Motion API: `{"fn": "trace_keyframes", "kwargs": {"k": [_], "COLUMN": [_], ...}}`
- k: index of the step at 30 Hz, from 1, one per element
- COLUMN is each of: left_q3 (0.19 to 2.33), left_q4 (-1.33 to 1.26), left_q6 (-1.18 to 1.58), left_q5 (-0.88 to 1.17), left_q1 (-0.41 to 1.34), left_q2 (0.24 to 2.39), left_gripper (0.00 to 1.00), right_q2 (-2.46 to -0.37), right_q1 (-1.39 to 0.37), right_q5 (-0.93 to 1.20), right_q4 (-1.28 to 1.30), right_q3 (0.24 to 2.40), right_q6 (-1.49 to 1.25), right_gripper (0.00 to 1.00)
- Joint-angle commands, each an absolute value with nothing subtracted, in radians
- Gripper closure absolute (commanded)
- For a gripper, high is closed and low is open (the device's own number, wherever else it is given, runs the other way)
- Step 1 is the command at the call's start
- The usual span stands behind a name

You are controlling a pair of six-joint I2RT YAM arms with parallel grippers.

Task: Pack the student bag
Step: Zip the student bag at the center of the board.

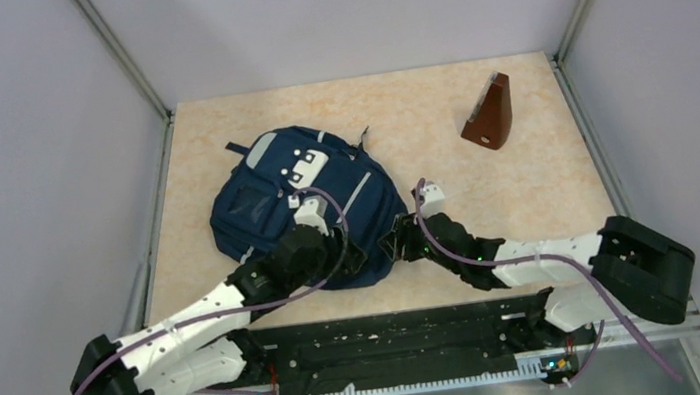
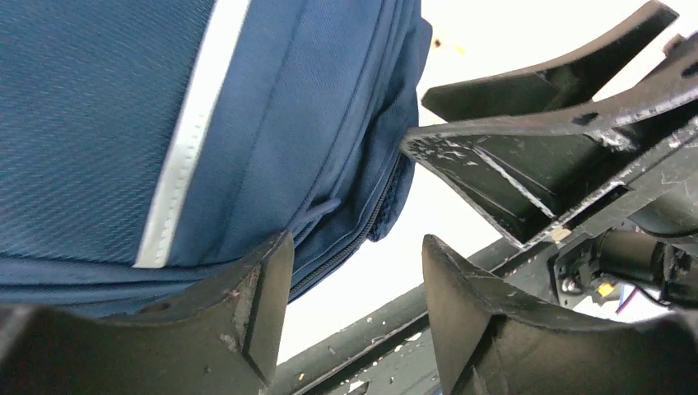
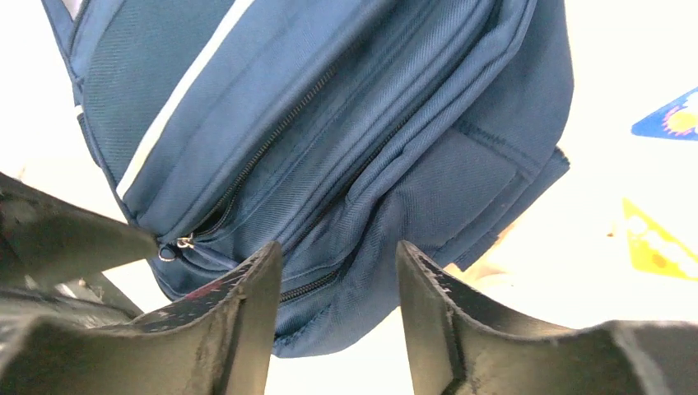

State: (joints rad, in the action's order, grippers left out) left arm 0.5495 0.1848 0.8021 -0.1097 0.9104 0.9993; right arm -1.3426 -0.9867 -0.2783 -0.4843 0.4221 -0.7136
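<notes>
Poised at the zip edge of the student bag (image 1: 257, 209), left hand (image 2: 355, 255) and right hand (image 3: 337, 255) part open, gripping nothing; next, probably pinching the zip pull (image 3: 177, 244).

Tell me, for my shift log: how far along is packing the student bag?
Not done: a zip on the student bag looks open. In hand: nothing; left gripper and right gripper are open at its near edge. Left: possibly the brown wedge, lying outside it.
</notes>
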Motion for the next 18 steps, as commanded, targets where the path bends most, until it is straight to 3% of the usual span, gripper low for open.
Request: {"fn": "trace_keyframes", "kwargs": {"k": [1, 5, 10, 18], "left_q3": [0.582, 0.609, 0.596, 0.557], "left_q4": [0.287, 0.417, 0.414, 0.356], "left_q6": [0.754, 0.725, 0.707, 0.733], "left_q5": [-0.247, -0.296, -0.183, -0.220], "left_q1": [0.902, 0.861, 0.736, 0.673], "left_q2": [0.879, 0.790, 0.752, 0.728], "left_gripper": [0.33, 0.24, 0.22, 0.21], "right_q2": [-1.187, -1.053, -0.983, -1.117], "right_q1": [-1.004, -1.004, -1.011, -1.140], "right_q5": [-0.354, -0.351, -0.237, -0.268], "right_q4": [-0.332, -0.229, -0.270, -0.360], "right_q3": [0.465, 0.471, 0.453, 0.513], "right_q6": [-0.600, -0.507, -0.439, -0.323], "right_gripper": [0.44, 0.41, 0.41, 0.43]}}
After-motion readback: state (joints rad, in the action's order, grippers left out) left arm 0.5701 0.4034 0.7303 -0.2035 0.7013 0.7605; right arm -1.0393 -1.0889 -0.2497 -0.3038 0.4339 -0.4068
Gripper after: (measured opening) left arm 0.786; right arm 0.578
